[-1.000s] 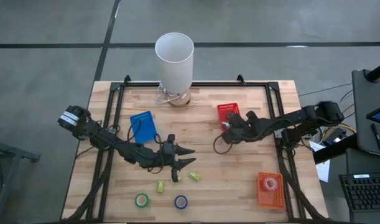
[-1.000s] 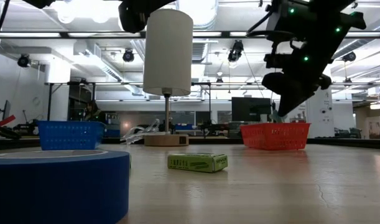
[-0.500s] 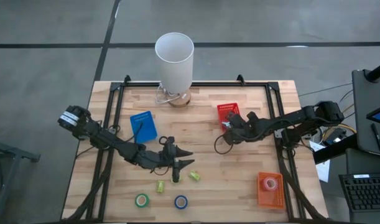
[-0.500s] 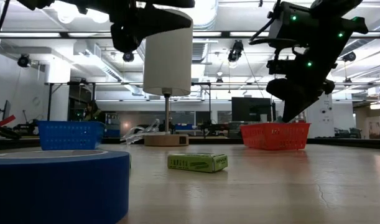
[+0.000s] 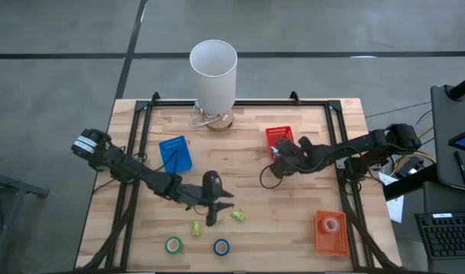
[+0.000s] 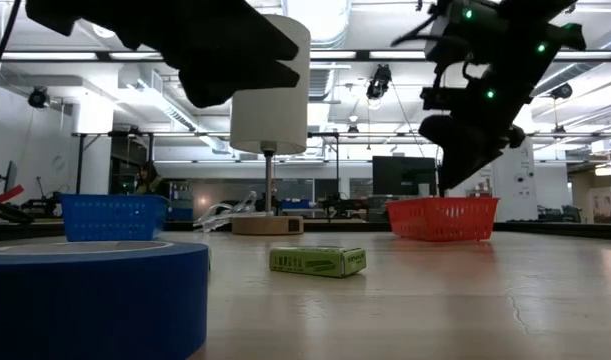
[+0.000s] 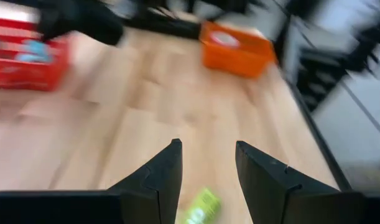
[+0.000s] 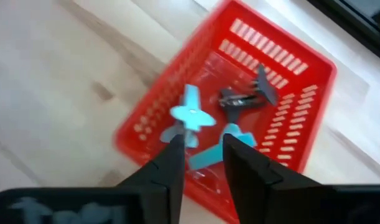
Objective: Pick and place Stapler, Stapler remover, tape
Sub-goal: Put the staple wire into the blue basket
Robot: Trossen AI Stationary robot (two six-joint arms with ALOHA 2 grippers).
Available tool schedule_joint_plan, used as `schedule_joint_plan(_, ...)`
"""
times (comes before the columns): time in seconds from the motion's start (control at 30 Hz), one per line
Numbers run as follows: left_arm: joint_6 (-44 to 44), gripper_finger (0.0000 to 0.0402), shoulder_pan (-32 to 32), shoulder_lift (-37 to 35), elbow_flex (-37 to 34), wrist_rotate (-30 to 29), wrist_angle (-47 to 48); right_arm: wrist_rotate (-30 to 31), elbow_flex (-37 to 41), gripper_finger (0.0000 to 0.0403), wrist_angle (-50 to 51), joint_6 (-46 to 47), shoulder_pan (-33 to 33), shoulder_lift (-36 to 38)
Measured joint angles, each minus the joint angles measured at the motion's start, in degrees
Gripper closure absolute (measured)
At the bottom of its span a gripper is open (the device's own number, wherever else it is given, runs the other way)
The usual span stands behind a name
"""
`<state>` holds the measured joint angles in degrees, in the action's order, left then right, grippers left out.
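Two tools at work: the right tool (image 8: 199, 165) hangs just above the red basket (image 5: 278, 137); the left tool (image 7: 205, 165) hovers over the open middle of the bench (image 5: 247, 175).
Step in hand: sorting — by my reading, a staple remover is being let go into the red basket.
Right tool state: fingers a little apart, nothing between them; blue and dark staple removers (image 8: 193, 115) lie in the basket directly under it.
Left tool state: fingers apart and empty, pointing across the bench toward the far orange basket (image 7: 236, 46).
Yellow-green pieces: one (image 7: 202, 205) sits just below and ahead of the left fingers; a second (image 5: 195, 227) lies close beside that tool.
Tape: green roll (image 5: 173, 245) and blue roll (image 5: 221, 246) lie on the bench near the left tool; another roll (image 5: 332, 224) already rests in the orange basket, well apart from both tools.
Blue basket: (image 5: 175, 154) beside the left arm; contents cannot be told.
Next move: likely the left tool lowers onto a nearby piece — it must square its fingers over it first.
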<state>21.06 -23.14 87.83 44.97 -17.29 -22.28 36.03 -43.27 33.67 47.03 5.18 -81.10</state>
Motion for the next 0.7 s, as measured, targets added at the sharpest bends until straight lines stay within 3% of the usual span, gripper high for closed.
schedule_joint_plan(0.07,-2.2,0.025,0.4,0.0,0.0,3.3,1.0,-0.1,-0.8,0.0288,0.0,-0.8,1.2,0.0)
schedule_joint_plan(0.37,-10.4,0.025,0.6,3.5,1.0,5.0,2.6,-0.1,-5.1,0.0266,-0.1,-2.2,8.2,0.0)
schedule_joint_plan(0.7,-11.4,0.0213,1.7,14.3,6.7,11.8,5.2,0.2,-10.5,0.0284,-0.2,-4.2,15.8,0.0)
